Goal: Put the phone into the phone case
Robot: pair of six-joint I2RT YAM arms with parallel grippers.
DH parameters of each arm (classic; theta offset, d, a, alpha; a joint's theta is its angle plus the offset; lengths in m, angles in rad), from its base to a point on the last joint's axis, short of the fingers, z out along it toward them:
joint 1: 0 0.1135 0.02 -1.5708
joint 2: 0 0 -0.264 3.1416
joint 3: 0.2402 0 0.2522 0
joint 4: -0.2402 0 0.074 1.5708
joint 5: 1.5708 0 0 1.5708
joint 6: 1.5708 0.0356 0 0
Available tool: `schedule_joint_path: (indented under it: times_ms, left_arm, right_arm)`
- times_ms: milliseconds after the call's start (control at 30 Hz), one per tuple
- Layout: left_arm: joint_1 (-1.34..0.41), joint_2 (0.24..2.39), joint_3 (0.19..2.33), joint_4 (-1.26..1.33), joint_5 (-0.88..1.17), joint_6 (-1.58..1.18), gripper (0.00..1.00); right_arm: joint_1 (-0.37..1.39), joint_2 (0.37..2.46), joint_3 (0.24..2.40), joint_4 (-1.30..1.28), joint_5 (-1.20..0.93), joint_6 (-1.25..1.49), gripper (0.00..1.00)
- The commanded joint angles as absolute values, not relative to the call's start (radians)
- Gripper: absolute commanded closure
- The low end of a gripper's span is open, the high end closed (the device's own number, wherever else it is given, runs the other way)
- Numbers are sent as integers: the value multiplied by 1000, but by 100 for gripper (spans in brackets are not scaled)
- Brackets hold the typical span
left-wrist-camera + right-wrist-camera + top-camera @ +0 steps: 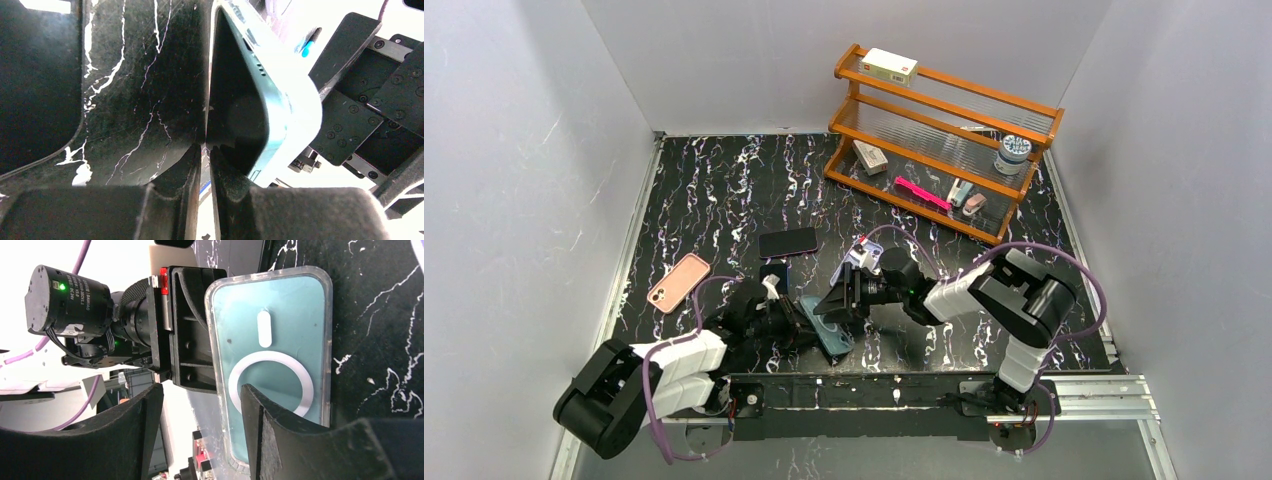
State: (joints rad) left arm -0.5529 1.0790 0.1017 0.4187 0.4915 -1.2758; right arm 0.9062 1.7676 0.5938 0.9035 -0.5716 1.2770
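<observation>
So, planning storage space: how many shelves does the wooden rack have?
3: the top shelf holds a white box, the middle shelf a jar, the bottom shelf several small items.

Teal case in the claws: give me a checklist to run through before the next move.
1. Left claw pinching the teal case by its edge: ok.
2. Right claw open, the case's long edge between its fingers: ok.
3. A phone already seated inside the case: cannot tell.
4. Case's lower end resting on the table: cannot tell.
5. Dark phone lying flat, apart from both claws: ok.
</observation>
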Motion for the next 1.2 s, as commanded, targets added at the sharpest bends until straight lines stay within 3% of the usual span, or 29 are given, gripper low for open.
schedule_joint_path:
  times_ms: [0,233,567,1167]
  left_arm:
    - [-557,1085,131,477,510,-1271,87]
    - [-559,1075,188,482,508,-1245,84]
    - [-574,1144,234,524,492,-1218,82]
    - [-712,1238,327,614,427,-1213,80]
  right_arm:
    - [922,1711,591,786,-567,1198,32]
    - [922,1638,619,618,-538,1073,27]
    - [921,1621,629,557,-534,1028,30]
    - [921,1544,636,422,-518,946,25]
